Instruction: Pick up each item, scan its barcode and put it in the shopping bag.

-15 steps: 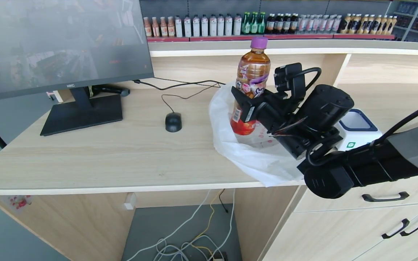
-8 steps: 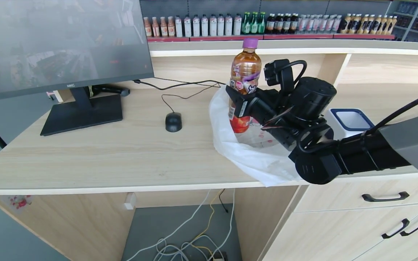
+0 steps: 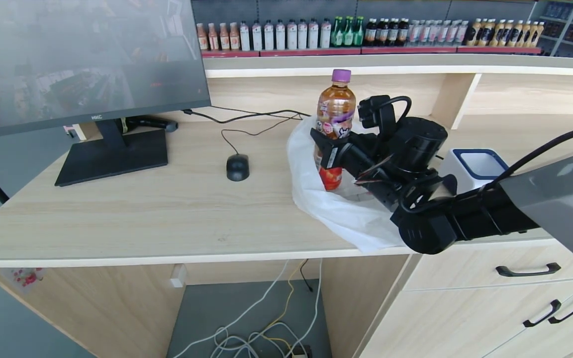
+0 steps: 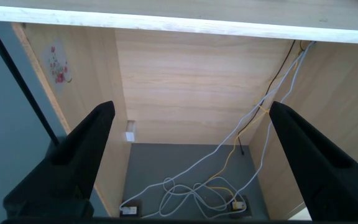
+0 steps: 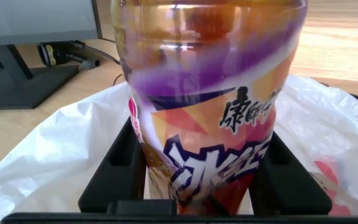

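Bottle [image 3: 335,112] upright, base in shopping bag [image 3: 316,204] mouth, R gripper [image 3: 329,151] jaws clamped on its middle. Bag at 3 o'clock of mouse [image 3: 237,167]. L gripper [image 4: 191,158] jaws spread wide.

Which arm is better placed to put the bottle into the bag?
The right: the right gripper holds the bottle upright over the shopping bag. The left gripper hangs open below the counter.
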You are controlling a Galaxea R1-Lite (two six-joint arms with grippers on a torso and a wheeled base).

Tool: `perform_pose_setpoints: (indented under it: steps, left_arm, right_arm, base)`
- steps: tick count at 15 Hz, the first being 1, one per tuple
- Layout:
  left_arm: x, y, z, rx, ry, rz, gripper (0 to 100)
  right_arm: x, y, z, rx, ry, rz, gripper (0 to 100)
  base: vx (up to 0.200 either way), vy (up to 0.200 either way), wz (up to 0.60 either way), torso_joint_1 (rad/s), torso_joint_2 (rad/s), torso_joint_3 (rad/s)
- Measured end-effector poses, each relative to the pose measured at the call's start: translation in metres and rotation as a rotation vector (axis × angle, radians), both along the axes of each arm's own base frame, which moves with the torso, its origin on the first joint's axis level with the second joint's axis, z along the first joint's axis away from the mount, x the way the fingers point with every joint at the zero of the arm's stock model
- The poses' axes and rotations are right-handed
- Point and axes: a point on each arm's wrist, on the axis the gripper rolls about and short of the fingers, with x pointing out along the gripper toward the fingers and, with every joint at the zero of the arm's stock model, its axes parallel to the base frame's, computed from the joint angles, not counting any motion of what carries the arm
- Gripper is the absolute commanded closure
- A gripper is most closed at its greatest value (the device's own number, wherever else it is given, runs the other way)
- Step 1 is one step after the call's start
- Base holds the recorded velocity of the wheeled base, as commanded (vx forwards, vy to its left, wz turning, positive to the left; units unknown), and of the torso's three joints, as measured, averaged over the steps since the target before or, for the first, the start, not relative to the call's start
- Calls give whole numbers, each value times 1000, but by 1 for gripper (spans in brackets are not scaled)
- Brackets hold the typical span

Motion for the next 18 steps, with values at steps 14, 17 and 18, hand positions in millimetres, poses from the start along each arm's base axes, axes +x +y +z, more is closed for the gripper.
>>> perform_pose_setpoints:
  steps: [14,17,18]
  left_arm:
    - [0,0,0,0,0,0,0]
    - [0,0,0,0,0,0,0]
    - [0,0,0,0,0,0,0]
  right_arm:
    - [-1,-1,-16,-21,40,3,100]
    - [-4,-1,-20,-31,58,6,0]
    - [-4,-1,-20,-25,48,3,0]
  base:
    - [0,0,0,0,0,0]
    - [0,0,0,0,0,0]
    - [0,0,0,0,0,0]
